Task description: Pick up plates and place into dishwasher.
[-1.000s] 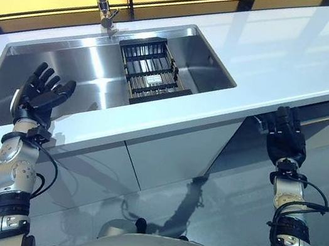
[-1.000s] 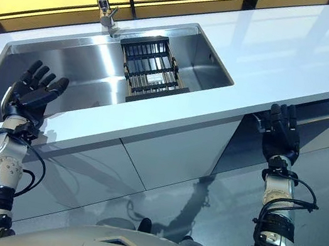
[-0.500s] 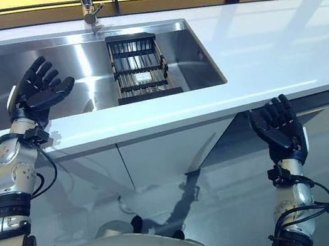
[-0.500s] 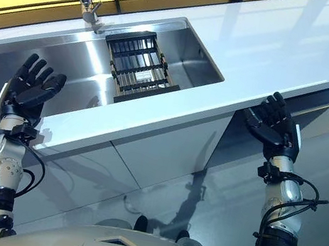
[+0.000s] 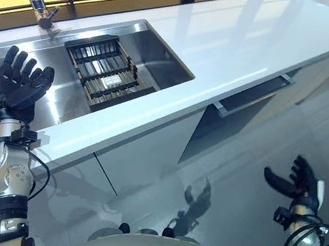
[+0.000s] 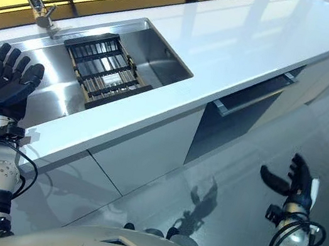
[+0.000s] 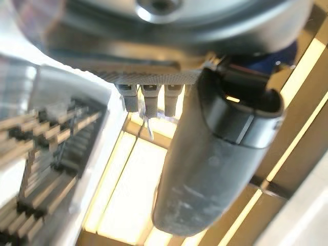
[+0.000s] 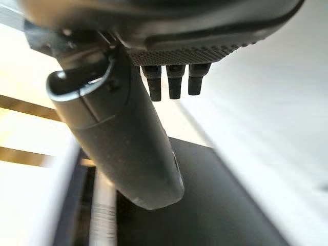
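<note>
left hand (image 5: 17, 81) spread over sink (image 5: 157, 55); right hand (image 5: 300, 184) empty

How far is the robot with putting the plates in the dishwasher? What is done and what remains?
Done: nothing; the dishwasher door under the white counter is shut. In hand: nothing; the left hand is open above the sink, and the right hand is open over the floor. Left: everything. No plate is visible; the sink holds a dark rack.

Bright amber backlight; glaring countertop (image 5: 242, 41)
</note>
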